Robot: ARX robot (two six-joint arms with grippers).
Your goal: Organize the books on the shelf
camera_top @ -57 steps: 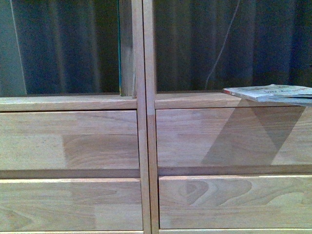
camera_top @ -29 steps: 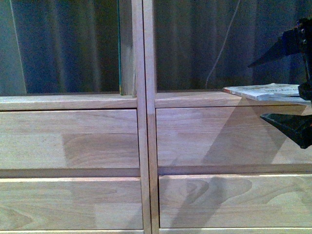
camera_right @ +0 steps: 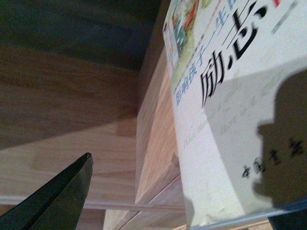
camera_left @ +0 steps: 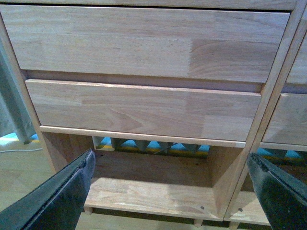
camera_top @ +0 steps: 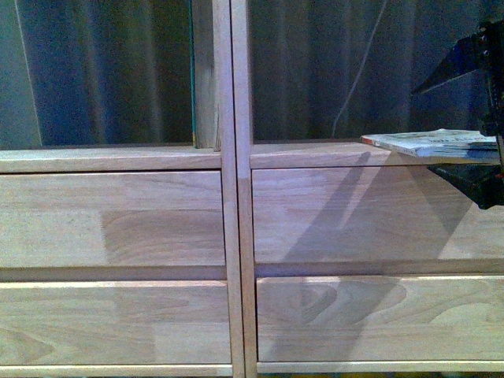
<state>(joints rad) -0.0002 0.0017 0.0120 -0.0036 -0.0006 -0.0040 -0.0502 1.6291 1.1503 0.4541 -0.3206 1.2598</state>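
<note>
The light-wood shelf (camera_top: 236,236) fills the front view, with four drawer fronts below two open compartments. A thin white book (camera_top: 429,144) lies flat on the right compartment's board, overhanging its front edge. My right gripper (camera_top: 424,128) is open at the far right, one finger above the book and one below it, not closed on it. The right wrist view shows the book's white cover with black characters (camera_right: 230,120) between one dark finger (camera_right: 62,196) and the other at the corner. My left gripper (camera_left: 170,155) is open and empty, facing the lower drawers (camera_left: 144,110) and the bottom compartment.
A dark curtain hangs behind the open compartments, with a white cable (camera_top: 358,75) in front of it. A narrow upright book with a teal cover stands by the central divider. A blue and yellow mat (camera_left: 153,145) shows behind the bottom compartment, above short peg legs and wooden floor.
My right gripper has come in from the right edge, out of view two seconds ago, and now straddles the book's end. The book has not moved. The shelf sits slightly higher in the picture.
</note>
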